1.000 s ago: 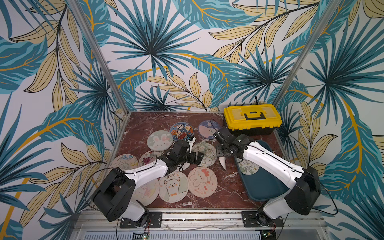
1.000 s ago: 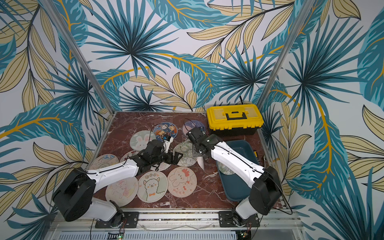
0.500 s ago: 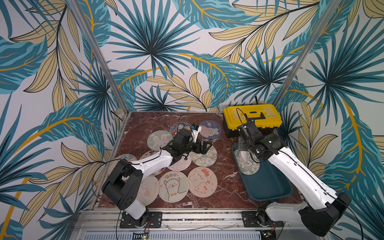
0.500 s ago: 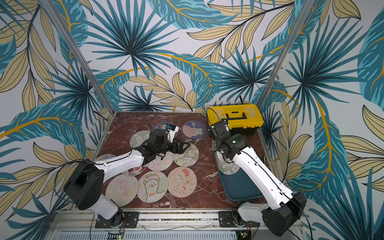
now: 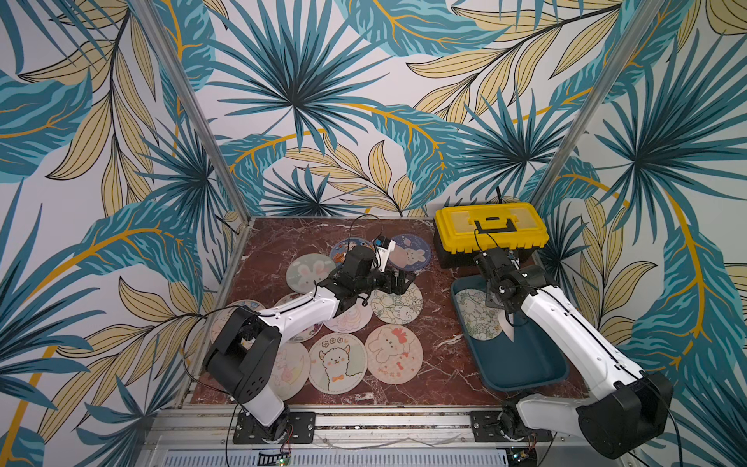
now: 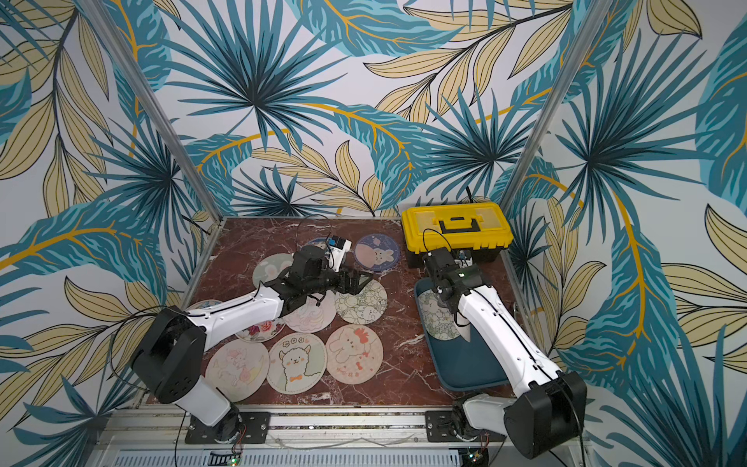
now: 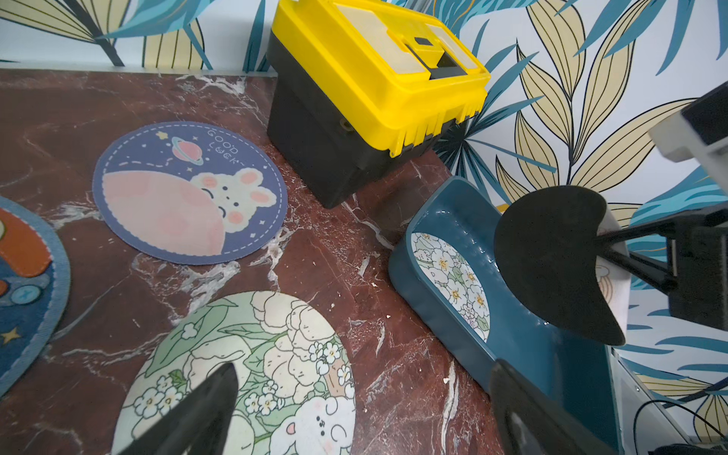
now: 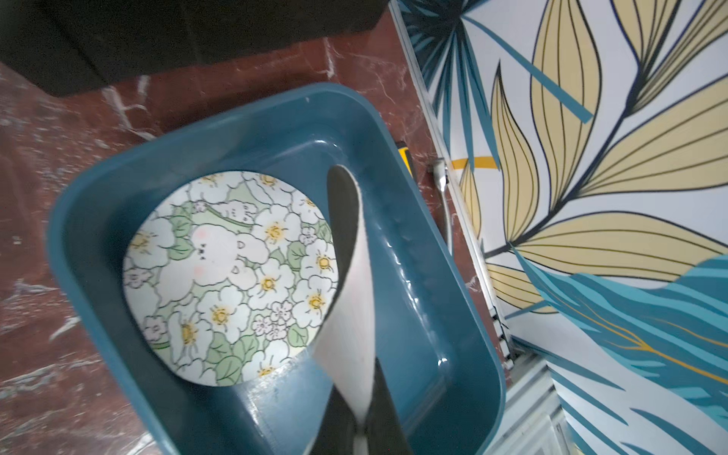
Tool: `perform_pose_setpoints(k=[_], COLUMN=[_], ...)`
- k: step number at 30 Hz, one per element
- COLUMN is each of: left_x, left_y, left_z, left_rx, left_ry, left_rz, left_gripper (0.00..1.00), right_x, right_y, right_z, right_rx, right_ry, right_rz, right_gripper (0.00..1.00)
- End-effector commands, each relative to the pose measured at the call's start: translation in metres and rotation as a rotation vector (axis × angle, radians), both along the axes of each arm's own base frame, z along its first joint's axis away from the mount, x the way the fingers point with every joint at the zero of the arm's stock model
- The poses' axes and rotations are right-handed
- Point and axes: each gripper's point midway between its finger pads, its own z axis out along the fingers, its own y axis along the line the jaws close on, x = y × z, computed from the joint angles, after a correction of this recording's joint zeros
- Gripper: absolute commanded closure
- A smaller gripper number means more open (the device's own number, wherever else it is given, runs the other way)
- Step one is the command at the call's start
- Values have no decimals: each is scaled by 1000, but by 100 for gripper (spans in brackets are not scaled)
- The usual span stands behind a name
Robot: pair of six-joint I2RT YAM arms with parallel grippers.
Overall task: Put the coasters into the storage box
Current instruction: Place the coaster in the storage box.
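Right gripper (image 8: pixel 360 427) pinching a bent coaster (image 8: pixel 350 275) over the storage box (image 8: pixel 275 102), apparently clear of the flowered coaster (image 8: pixel 220 275) inside; left gripper (image 7: pixel 364 366) spread wide beside the box.

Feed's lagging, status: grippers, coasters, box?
Right gripper shut on bent black-backed round coaster over teal plastic storage box. Left gripper open above green floral coaster on table. Path clear.

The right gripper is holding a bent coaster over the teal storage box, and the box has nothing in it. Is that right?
Not quite: the storage box is not empty. A flowered coaster lies flat on its floor, as the right wrist view shows. The rest stands: the right gripper is shut on a bent coaster above the box.
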Motion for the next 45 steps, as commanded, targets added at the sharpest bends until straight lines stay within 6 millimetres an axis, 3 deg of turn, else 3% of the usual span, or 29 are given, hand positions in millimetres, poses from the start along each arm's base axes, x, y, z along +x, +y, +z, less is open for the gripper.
perform_pose_setpoints(k=[1, 6, 12, 17, 21, 25, 33, 38, 45], left_x=[7, 6, 6, 6, 6, 6, 4, 4, 2], left_y=[-7, -3, -1, -1, -1, 1, 2, 3, 5], left_z=[18, 16, 13, 12, 12, 11, 10, 8, 8], left_rx=[-25, -16, -10, -6, -5, 0, 2, 7, 12], left_ry=[-42, -45, -42, -43, -45, -45, -45, -45, -50], left_rz=[-15, -4, 5, 6, 7, 12, 13, 14, 18], left_gripper=[1, 1, 0, 1, 1, 0, 1, 0, 1], right_x=[-9, -1, 31, 53, 62, 66, 66, 75, 105], right_y=[-17, -21, 16, 35, 44, 48, 60, 76, 102], right_z=[-16, -46, -97, -120, -134, -136, -127, -128, -124], right_rx=[-67, -73, 127, 212, 249, 269, 343, 423, 538], right_ry=[61, 126, 151, 170, 185, 179, 166, 146, 85], right_rz=[-59, -85, -24, 0, 12, 18, 51, 85, 138], right_gripper=[100, 100, 100, 100, 80, 62, 41, 38, 36])
